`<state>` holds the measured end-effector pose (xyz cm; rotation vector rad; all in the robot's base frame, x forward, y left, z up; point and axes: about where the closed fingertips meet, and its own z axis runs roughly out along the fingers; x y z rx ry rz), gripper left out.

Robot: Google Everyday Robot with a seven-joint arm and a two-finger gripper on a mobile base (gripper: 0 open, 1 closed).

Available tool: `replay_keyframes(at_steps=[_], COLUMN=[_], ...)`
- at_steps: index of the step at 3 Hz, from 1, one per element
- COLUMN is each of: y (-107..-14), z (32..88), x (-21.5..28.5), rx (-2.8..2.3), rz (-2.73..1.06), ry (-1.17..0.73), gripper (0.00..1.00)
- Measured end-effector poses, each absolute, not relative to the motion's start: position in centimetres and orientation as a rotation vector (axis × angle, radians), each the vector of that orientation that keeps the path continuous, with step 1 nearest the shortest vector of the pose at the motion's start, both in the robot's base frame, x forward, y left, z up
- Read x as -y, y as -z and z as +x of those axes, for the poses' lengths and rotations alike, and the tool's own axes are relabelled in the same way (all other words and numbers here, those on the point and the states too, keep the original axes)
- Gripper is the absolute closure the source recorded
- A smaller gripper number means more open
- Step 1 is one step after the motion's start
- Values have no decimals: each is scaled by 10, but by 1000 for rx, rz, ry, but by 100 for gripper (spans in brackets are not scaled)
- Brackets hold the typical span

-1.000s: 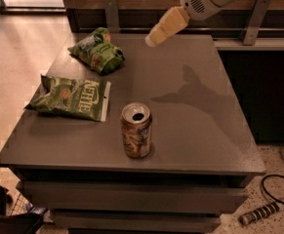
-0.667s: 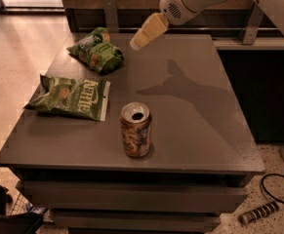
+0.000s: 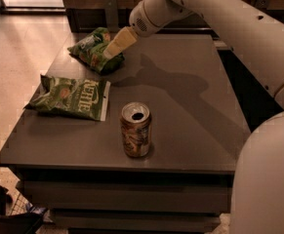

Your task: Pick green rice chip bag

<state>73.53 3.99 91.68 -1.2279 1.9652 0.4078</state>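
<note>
The green rice chip bag [image 3: 91, 50] is a small puffy bright-green bag at the back left of the dark table [image 3: 190, 106]. My gripper [image 3: 116, 44] reaches in from the upper right on a white arm; its cream-coloured tip hangs over the bag's right edge, touching or just above it. The larger flat olive-green Kettle bag [image 3: 72, 97] lies in front of the small bag, near the table's left edge.
An opened soda can [image 3: 135, 129] stands upright near the table's front middle. My white arm [image 3: 239, 28] crosses the upper right of the view. The tiled floor [image 3: 14, 57] lies to the left. A dark object [image 3: 5, 213] sits on the floor at bottom left.
My gripper has moved left and down, from over the table's back edge to the right edge of the green rice chip bag. The bags and can have not moved.
</note>
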Motion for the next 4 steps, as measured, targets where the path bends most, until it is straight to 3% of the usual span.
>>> replay_keyframes(at_steps=[4], y=[-832], z=[793], x=[-146], rx=[-1873], rz=[-1171], ry=[-494], gripper=[2])
